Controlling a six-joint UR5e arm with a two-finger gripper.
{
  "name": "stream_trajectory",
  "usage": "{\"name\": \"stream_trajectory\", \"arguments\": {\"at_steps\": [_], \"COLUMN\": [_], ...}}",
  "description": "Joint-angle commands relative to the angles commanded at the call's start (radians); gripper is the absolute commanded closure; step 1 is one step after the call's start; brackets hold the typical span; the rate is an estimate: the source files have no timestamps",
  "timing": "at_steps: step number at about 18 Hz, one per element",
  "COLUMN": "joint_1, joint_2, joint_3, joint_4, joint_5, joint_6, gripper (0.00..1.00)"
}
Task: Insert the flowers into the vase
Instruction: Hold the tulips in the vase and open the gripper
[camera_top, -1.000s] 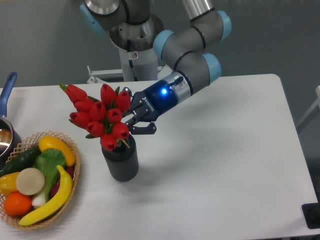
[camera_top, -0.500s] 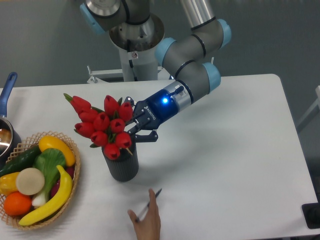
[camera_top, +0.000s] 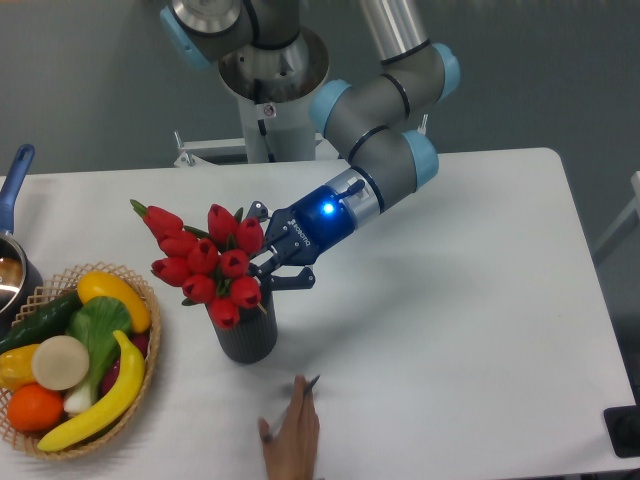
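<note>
The flowers (camera_top: 205, 262), a bunch of red tulip buds with green leaves, lean to the left over the mouth of the vase (camera_top: 247, 336). The vase is a dark grey ribbed cylinder standing upright on the white table. The lowest buds cover its rim, and the stems are hidden behind buds and fingers, so how deep they reach cannot be seen. My gripper (camera_top: 266, 250) comes in from the right, just above the vase. It is partly closed on the flowers at the base of the bunch, and a blue light glows on its wrist.
A wicker basket (camera_top: 150, 360) of fruit and vegetables stands left of the vase. A metal pot with a blue handle (camera_top: 14, 180) sits at the left edge. A person's hand (camera_top: 291, 437) holding a thin dark object reaches in at the front edge, below the vase.
The gripper and flowers have shifted slightly right and down, bringing the bunch lower over the vase. A person's hand has come in at the bottom edge.
</note>
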Motion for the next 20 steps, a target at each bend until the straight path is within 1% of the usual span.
{"name": "stream_trajectory", "arguments": {"at_steps": [2,3,6,7,14,15,16,17,18,19,20], "joint_1": [0.000,0.000,0.000,0.002,0.003,0.003,0.003,0.005,0.005,0.005,0.006], "joint_2": [0.000,0.000,-0.003,-0.012,-0.014,-0.012,-0.012,-0.012,-0.011,-0.011,-0.011], "joint_3": [-0.006,-0.006,-0.008,-0.009,-0.015,-0.015,-0.015,-0.014,-0.014,-0.012,-0.012], "joint_4": [0.002,0.002,0.000,0.000,0.000,0.000,0.000,0.002,0.002,0.002,0.002], "joint_5": [0.009,0.009,0.012,0.012,0.012,0.012,0.014,0.012,0.014,0.015,0.025], "joint_6": [0.000,0.000,0.031,0.037,0.049,0.049,0.049,0.049,0.049,0.052,0.060], "gripper": [0.72,0.70,0.68,0.66,0.62,0.58,0.55,0.54,0.50,0.43,0.28]}}
